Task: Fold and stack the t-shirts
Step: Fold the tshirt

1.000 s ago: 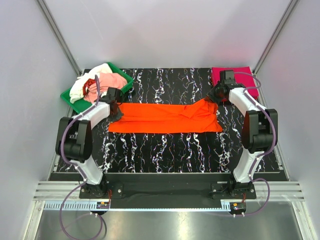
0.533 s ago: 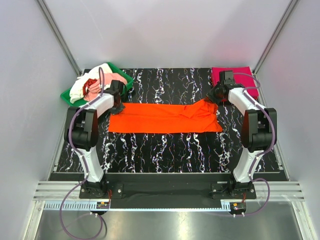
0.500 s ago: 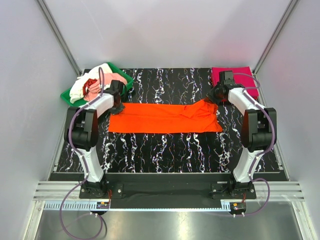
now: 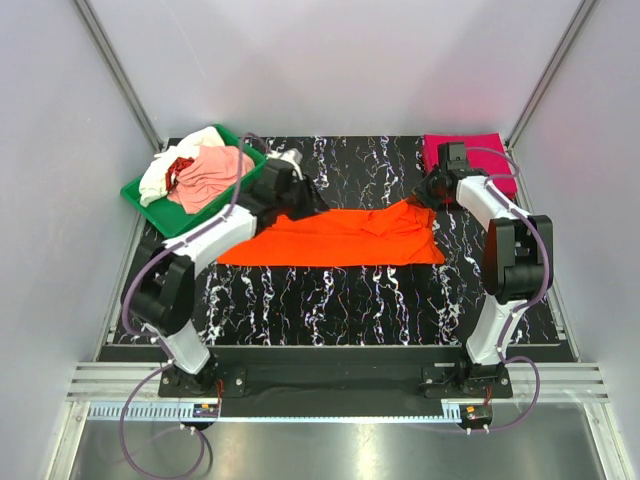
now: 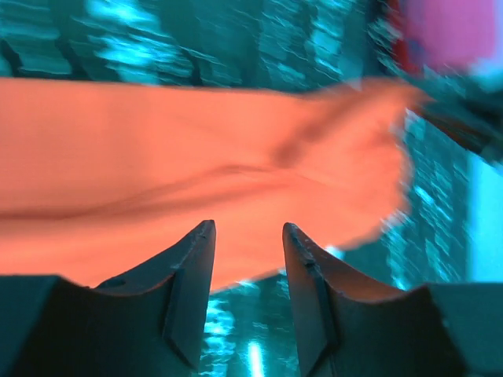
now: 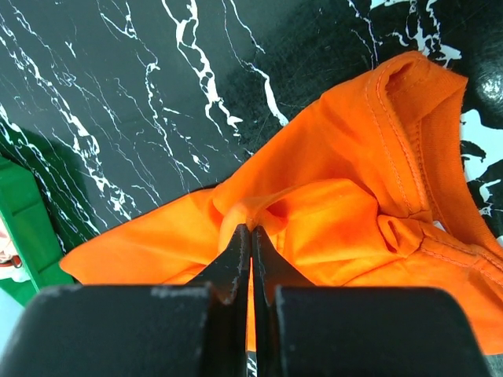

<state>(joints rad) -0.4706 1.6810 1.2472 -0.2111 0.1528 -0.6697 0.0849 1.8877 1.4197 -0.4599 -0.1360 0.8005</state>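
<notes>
Orange t-shirt [image 4: 335, 238] spread along the middle of the counter [image 4: 330, 300] — pinched at one end only.
The right fingers [image 6: 236, 263] are pressed together on a raised fold of it beside the collar, toward the counter's right edge. The left fingers [image 5: 192, 267] stand spread, gripping nothing, at the shirt's far edge. A magenta t-shirt [image 4: 465, 150] lies folded in the far right corner — a green tray [image 4: 140, 195] of loose shirts [image 4: 205, 172] in the far left.
</notes>
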